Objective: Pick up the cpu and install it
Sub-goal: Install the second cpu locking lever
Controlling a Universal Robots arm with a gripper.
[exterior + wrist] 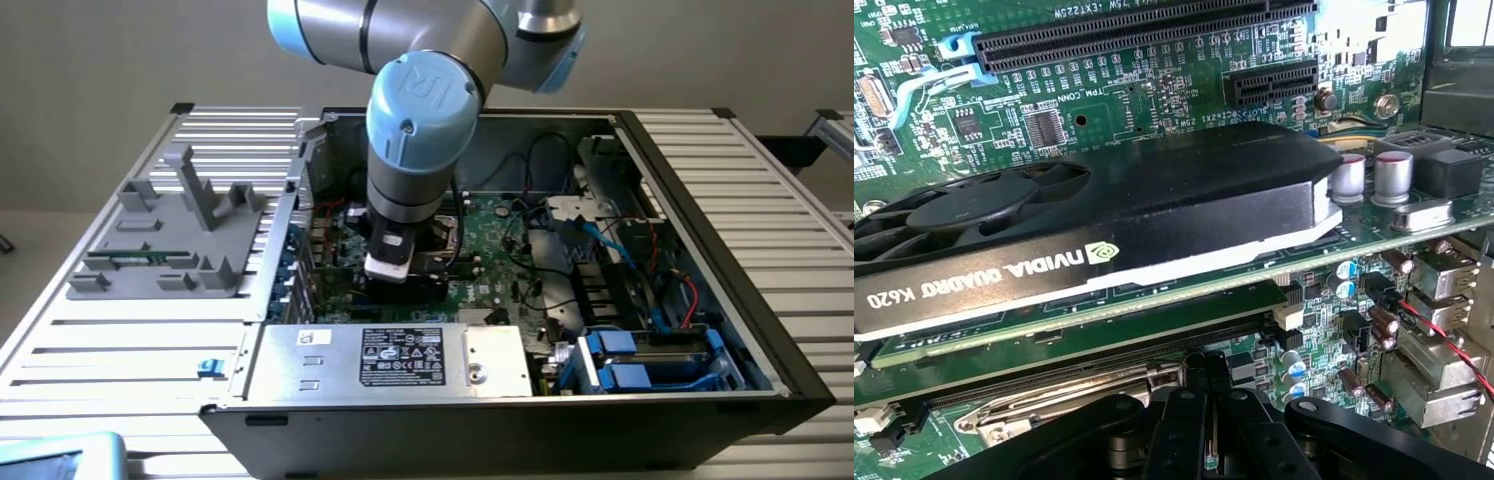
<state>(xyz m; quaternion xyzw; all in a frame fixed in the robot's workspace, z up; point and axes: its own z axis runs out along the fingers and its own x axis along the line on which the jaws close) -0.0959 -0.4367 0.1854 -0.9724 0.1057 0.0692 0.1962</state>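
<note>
Tool (1204, 400): clenched, down inside case (747, 330); graphics card (1104, 215) just beside it. Slatted bench (120, 340) beneath case.

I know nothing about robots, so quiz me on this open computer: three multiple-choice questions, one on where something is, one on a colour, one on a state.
1. Where is the gripper?
A. Down inside the case, over the motherboard
B. Above the grey fixture
C. Outside the case

2. What colour are the drive caddies?
A. Red
B. Blue
C. Yellow

3. How is the graphics card sitting?
A. Loose on the table
B. Held in the gripper
C. Plugged into the board

Answers:
1 A, the arm reaches down into the case.
2 B, both near the front corner are blue.
3 C, the wrist view shows it standing in its slot.
</note>
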